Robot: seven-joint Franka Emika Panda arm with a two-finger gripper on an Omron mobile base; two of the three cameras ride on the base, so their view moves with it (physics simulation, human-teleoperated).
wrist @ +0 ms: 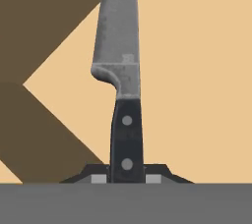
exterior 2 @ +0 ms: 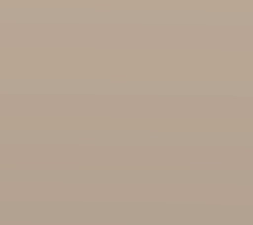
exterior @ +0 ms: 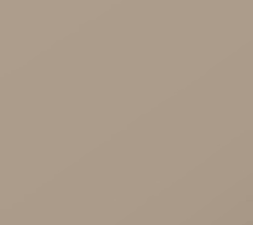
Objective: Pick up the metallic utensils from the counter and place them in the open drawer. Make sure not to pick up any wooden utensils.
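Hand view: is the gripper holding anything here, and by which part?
Yes. The gripper is shut on the knife, gripping the butt end of its black handle; the grey blade points away from the hand, over a light wooden surface.

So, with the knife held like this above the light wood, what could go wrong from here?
1. The end effector grips the knife only at the end of its black handle, so the long blade may swing or slip in the grip.
2. The light-wood surface beyond the blade looks like the drawer's inside, but how far away it is cannot be judged; releasing too high could make the knife bounce.
3. Both base views are plain tan, so they cannot confirm the position.
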